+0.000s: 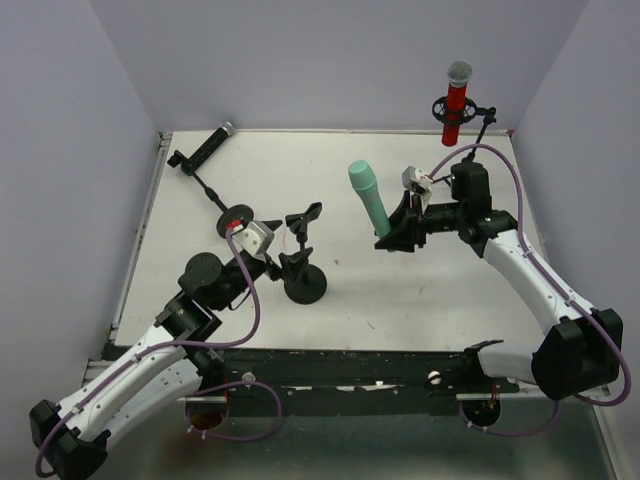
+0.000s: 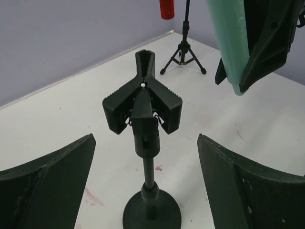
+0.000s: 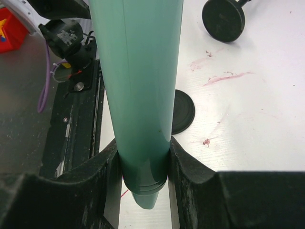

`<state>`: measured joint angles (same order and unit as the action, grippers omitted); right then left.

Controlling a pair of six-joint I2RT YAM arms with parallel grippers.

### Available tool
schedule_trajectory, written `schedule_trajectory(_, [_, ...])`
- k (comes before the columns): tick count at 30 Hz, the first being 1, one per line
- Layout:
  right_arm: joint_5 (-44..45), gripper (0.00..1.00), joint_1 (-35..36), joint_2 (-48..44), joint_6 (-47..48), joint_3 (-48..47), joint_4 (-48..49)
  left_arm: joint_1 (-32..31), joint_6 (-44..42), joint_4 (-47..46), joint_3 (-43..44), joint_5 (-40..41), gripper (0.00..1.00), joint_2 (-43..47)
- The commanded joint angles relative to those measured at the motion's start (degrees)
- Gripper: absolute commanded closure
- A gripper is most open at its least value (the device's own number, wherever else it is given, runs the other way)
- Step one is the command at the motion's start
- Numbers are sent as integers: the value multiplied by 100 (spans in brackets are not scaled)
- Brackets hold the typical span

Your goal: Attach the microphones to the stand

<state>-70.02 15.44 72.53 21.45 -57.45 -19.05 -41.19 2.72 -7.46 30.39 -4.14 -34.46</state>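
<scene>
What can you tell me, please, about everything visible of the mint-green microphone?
The mint-green microphone is a smooth, glossy stick, plastic by its look, one colour from rounded head to tapered tail. It is held clear of the table, roughly upright with the head up, to the right of the black clip stand. The right pincer clamps it near the tail, one finger on each side; nothing else touches it.

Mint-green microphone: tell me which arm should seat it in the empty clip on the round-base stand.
Right. The right gripper clamps the mint-green microphone near its lower end, well to the right of the empty clip on the stand. The left gripper is open, empty, facing that clip.
</scene>
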Motion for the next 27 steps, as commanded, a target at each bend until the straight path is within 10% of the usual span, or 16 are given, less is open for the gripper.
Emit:
schedule_trajectory(1, [-214,93,38,-152,-10,85,156,58,-202,-923,-33,9,7,-166])
schedule_trajectory(27, [-293,93,38,-99,-18,76,112,76,-395,-1249,55,186,28,-421])
